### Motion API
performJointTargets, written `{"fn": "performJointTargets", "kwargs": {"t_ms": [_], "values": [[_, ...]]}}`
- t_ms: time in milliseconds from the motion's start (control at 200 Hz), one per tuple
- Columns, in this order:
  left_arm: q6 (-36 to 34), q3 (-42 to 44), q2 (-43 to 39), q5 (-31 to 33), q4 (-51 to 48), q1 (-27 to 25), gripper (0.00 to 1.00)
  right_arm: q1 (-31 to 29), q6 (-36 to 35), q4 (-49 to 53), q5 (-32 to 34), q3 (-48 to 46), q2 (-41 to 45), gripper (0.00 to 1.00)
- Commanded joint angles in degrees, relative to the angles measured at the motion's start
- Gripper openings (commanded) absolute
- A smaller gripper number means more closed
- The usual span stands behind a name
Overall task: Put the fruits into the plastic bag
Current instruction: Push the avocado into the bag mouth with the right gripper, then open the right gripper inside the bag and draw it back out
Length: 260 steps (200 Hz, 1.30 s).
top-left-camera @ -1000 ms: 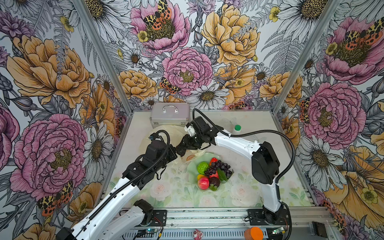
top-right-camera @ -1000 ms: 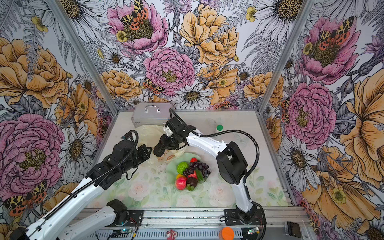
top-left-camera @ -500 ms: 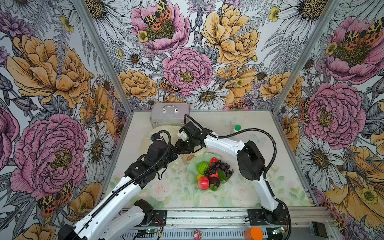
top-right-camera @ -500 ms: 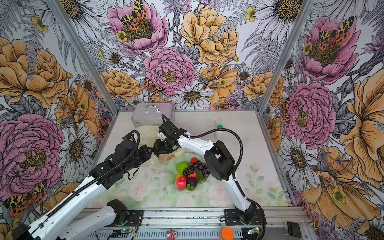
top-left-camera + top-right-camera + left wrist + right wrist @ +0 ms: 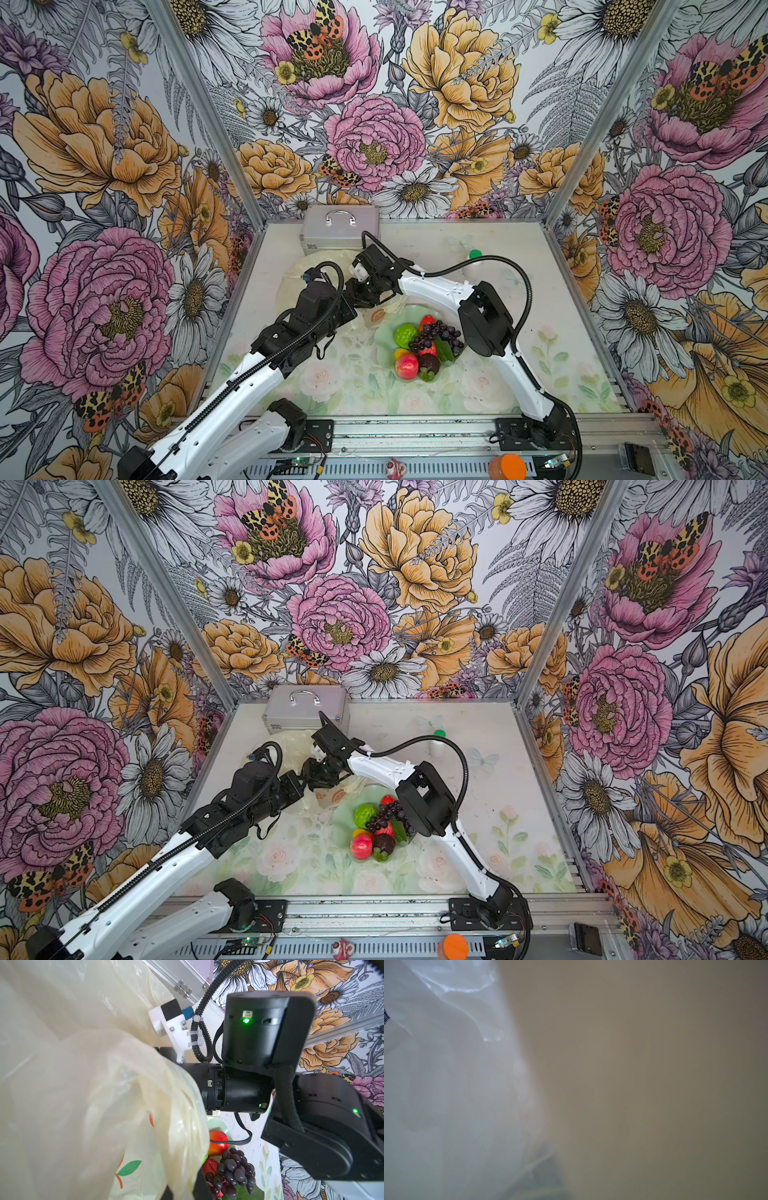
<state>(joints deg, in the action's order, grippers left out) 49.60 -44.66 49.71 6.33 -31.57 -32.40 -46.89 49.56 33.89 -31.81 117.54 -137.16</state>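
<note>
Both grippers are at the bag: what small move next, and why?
Probably the right gripper pulls the rim of the plastic bag away from the left gripper, which seems to pinch it, spreading the mouth: the bag looks collapsed, and the fruits sit in the dish.

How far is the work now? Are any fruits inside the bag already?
Not far yet: no fruit shows in the thin translucent pale-yellow plastic bag. In hand: the left gripper, shut, seems to pinch the bag's edge; the right gripper is at it too, jaws hidden. Left: the glossy toy fruits lie in the wavy pale green dish.
</note>
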Motion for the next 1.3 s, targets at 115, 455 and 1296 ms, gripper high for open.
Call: {"fn": "performJointTargets", "kwargs": {"t_ms": [115, 455, 1296], "values": [[1.1, 1.2, -1.3, -1.2, 1.1, 0.1, 0.00, 0.7, 0.0, -1.3, -0.3, 3.3, -0.4, 0.64], [1.6, 2.8, -5.0, -1.2, -1.5, 0.4, 0.00, 3.7, -3.3, -1.1, 7.2, -3.5, 7.1, 0.71], [4.9, 6.2, -10.9, 0.9, -4.4, -2.0, 0.00, 4.2, -32.6, 2.1, 33.6, -6.2, 24.4, 0.76]]}}
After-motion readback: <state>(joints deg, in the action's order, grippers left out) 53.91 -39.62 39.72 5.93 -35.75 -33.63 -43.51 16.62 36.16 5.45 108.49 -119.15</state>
